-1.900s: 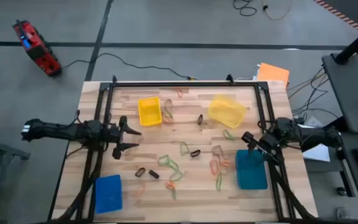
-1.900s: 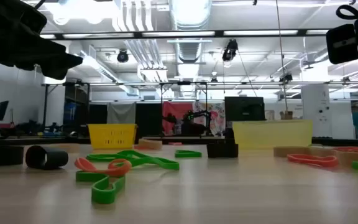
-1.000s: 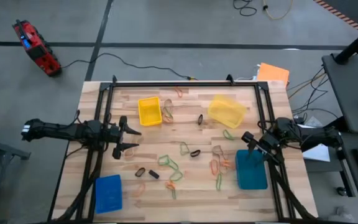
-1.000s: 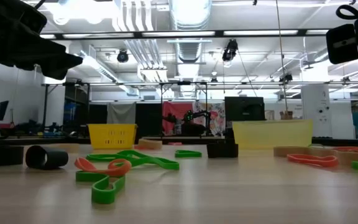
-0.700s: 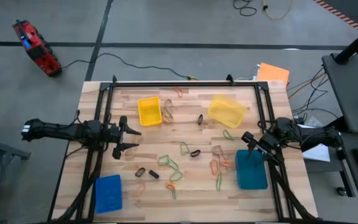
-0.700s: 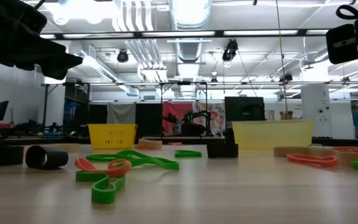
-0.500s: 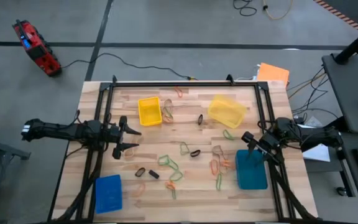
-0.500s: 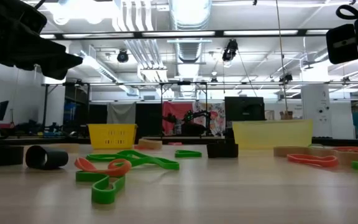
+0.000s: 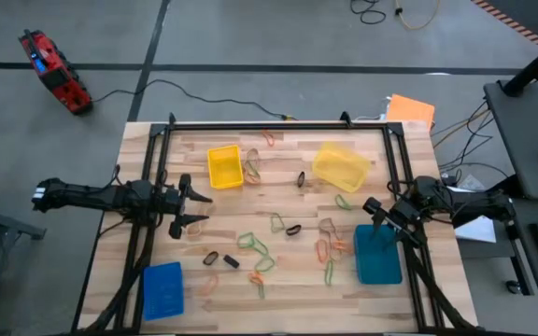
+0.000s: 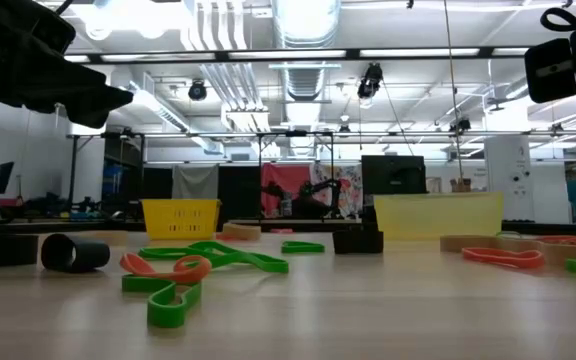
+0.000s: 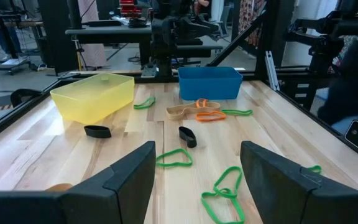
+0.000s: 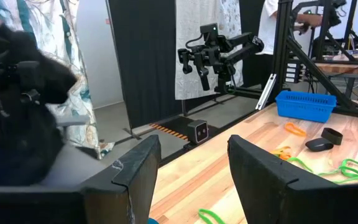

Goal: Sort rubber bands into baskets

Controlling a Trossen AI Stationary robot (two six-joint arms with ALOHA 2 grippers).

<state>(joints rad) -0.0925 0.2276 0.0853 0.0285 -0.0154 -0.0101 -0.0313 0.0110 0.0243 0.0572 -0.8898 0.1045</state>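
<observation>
Many small rubber bands lie loose on the wooden table: green (image 9: 253,245), black (image 9: 293,230), orange (image 9: 325,248) and tan (image 9: 326,225). Four baskets stand on the table: bright yellow (image 9: 224,166), pale yellow (image 9: 341,166), bright blue (image 9: 163,290) and teal (image 9: 377,254). My left gripper (image 9: 199,208) is open and empty at the table's left side, above the wood. My right gripper (image 9: 374,213) is open and empty at the right side, over the teal basket's far edge. In the left wrist view, green bands (image 11: 174,158) and a black band (image 11: 188,136) lie ahead of the open fingers.
A black frame (image 9: 278,125) runs round the table's far, left and right sides. An orange sheet (image 9: 409,110) lies past the far right corner. Bare wood lies between the bright yellow basket and my left gripper. The low view shows a black band (image 10: 75,253) and green bands (image 10: 213,258) up close.
</observation>
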